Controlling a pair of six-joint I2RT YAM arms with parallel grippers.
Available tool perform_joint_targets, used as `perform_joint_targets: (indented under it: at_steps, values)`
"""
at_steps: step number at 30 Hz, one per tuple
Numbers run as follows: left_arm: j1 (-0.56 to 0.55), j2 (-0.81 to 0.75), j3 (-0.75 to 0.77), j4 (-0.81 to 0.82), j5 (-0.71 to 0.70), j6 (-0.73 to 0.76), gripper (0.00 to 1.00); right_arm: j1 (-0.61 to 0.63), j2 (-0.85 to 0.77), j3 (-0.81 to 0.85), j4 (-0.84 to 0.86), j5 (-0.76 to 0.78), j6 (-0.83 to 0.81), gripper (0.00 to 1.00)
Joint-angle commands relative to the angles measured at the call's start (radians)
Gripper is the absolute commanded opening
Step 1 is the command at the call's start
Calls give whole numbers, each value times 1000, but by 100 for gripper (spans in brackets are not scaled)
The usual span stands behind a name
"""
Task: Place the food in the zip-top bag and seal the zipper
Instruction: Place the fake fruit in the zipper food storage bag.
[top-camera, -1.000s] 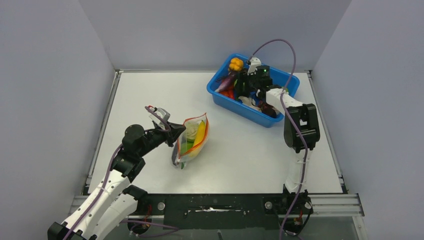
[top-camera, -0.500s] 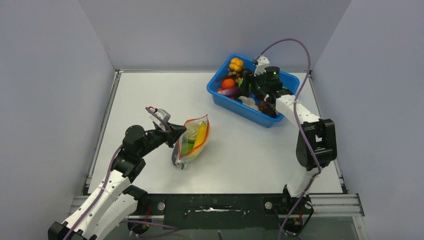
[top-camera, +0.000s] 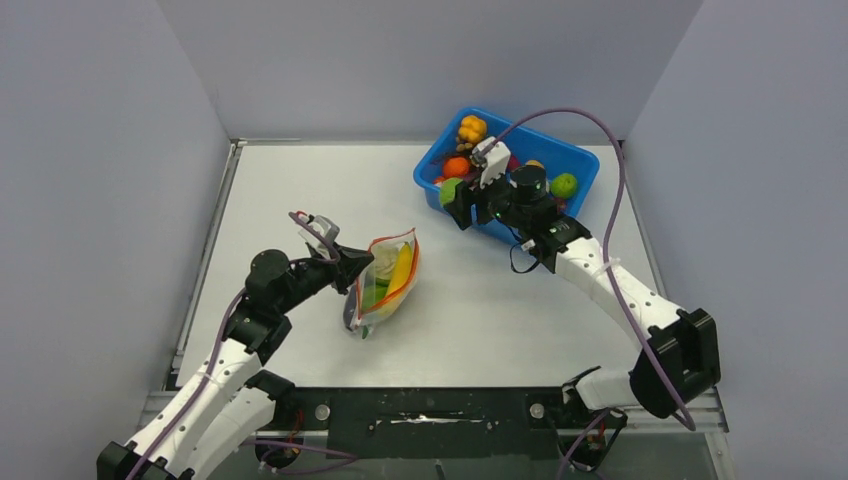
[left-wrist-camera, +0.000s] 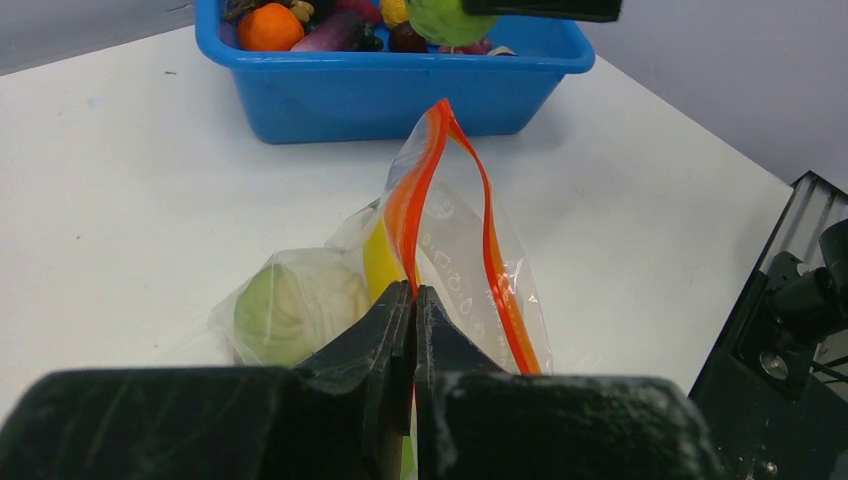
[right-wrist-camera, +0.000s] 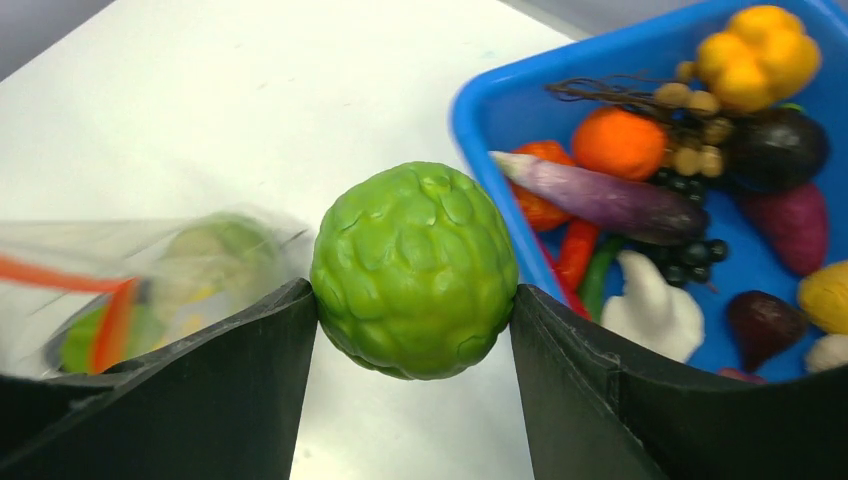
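- Clear, crinkly zip-top bag (top-camera: 383, 283) on the table (top-camera: 300, 190), left of centre, mouth gaping. Faint embossed marks beside the red-orange zipper (left-wrist-camera: 437, 180), too small to read.
- On one lip of the zipper: left pincer (left-wrist-camera: 413, 298), pressed together, arm held well above the table.
- Well apart: right pincer (right-wrist-camera: 414, 300) pinching a bumpy green round fruit (right-wrist-camera: 414, 265) just beside the blue bin (left-wrist-camera: 400, 100), arm reaching far forward.

Top view: high behind the arm bases, looking down over the whole counter (top-camera: 300, 190). Left wrist: facing the blue bin (left-wrist-camera: 400, 95) across the zip-top bag (left-wrist-camera: 450, 250). Right wrist: close, looking down just beside the bin's left corner. All share bin and bag.
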Motion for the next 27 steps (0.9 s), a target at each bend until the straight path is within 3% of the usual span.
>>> perform_joint_targets:
  at_steps: [1,9,16,27]
  values:
    - [2,4,31,80,8,-25,0,79,-108,-46,62,-35,9,60]
    - [2,21,59,77,-1,-50,0,264,-144,-96,138,-74,48,61]
    - [2,24,62,80,-3,-74,0,401,-119,-125,163,-13,43,62]
    - [0,17,53,94,2,-94,0,473,-46,-128,152,99,14,65]
